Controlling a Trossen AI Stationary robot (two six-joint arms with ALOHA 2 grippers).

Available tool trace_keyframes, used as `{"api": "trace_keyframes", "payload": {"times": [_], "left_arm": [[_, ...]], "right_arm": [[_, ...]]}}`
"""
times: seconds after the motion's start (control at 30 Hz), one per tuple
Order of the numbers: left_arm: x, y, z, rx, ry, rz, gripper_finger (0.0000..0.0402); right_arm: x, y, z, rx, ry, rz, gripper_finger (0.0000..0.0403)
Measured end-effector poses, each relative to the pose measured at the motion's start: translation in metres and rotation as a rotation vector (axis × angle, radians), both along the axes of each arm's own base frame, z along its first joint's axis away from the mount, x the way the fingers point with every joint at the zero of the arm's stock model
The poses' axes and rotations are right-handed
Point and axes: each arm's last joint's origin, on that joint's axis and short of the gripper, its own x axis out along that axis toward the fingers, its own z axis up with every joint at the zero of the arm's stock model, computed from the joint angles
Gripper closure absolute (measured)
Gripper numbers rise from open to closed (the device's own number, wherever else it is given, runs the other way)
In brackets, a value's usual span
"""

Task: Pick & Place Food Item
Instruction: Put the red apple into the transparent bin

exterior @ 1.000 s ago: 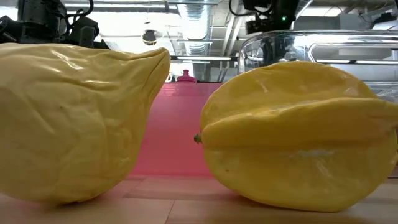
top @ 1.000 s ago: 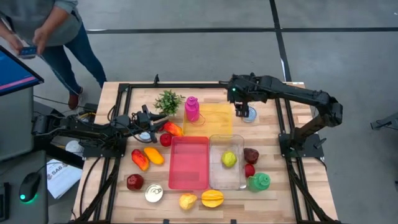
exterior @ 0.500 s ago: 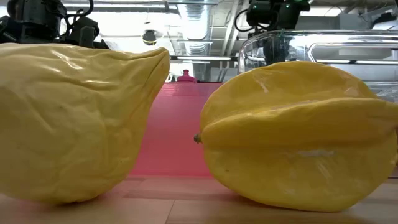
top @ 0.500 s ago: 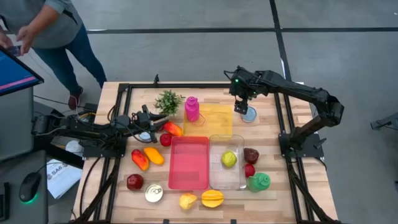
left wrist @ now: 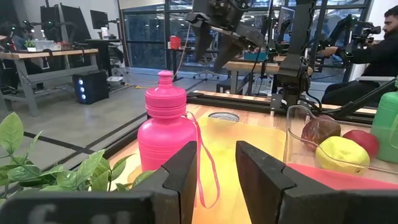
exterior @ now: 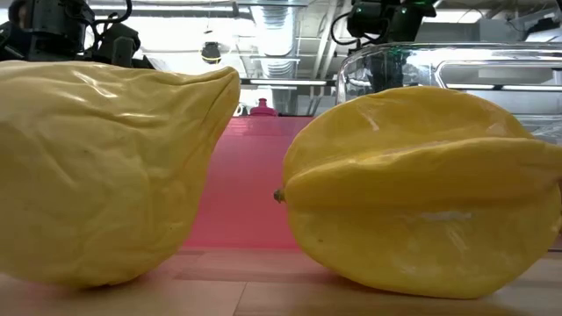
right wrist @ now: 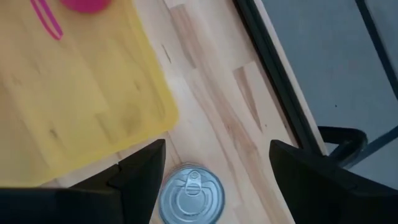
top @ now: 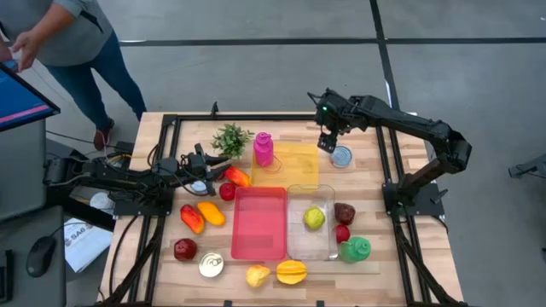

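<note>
dark jointed arms [top: 401, 128], black cables

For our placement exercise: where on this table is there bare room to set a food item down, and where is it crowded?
Free: the pink tray is bare, and so is most of the yellow board between the pink bottle and the can. Crowded: the front edge by the starfruit, and the left side by the left gripper around the peppers.

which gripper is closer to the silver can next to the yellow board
Right. The right gripper hangs part open, high over the table near the can; the left gripper sits far across the table, beyond the pink bottle.
</note>
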Motion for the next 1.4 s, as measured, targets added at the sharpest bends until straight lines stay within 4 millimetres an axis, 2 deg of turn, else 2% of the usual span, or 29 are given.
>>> {"api": "trace_keyframes", "payload": {"times": [0.4, 0.53, 0.67, 1.0, 1.13, 1.27, 1.4], "left_arm": [[0.0, 0.0, 0.0, 0.0, 0.0, -0.003, 0.0302], [0.0, 0.0, 0.0, 0.0, 0.003, -0.003, 0.0302], [0.0, 0.0, -0.001, -0.001, 0.007, -0.002, 0.0302], [0.0, 0.0, -0.001, -0.001, 0.007, 0.002, 0.0302], [0.0, 0.0, -0.001, -0.001, 0.007, 0.002, 0.0302], [0.0, 0.0, -0.001, 0.025, 0.018, 0.002, 0.0302], [0.0, 0.0, -0.001, 0.028, 0.019, 0.002, 0.0302]], "right_arm": [[0.002, 0.001, 0.001, -0.013, -0.004, 0.017, 0.0123], [0.002, 0.001, 0.001, -0.015, -0.002, 0.018, 0.0137], [0.001, -0.001, 0.001, -0.016, -0.005, 0.008, 0.0176], [0.001, -0.005, 0.002, -0.092, -0.005, -0.031, 0.0341], [-0.002, -0.007, -0.009, -0.135, -0.083, -0.044, 0.0392], [-0.015, -0.006, -0.017, -0.185, -0.181, -0.074, 0.0393], [-0.03, 0.002, -0.011, -0.246, -0.349, -0.122, 0.0387]]}}
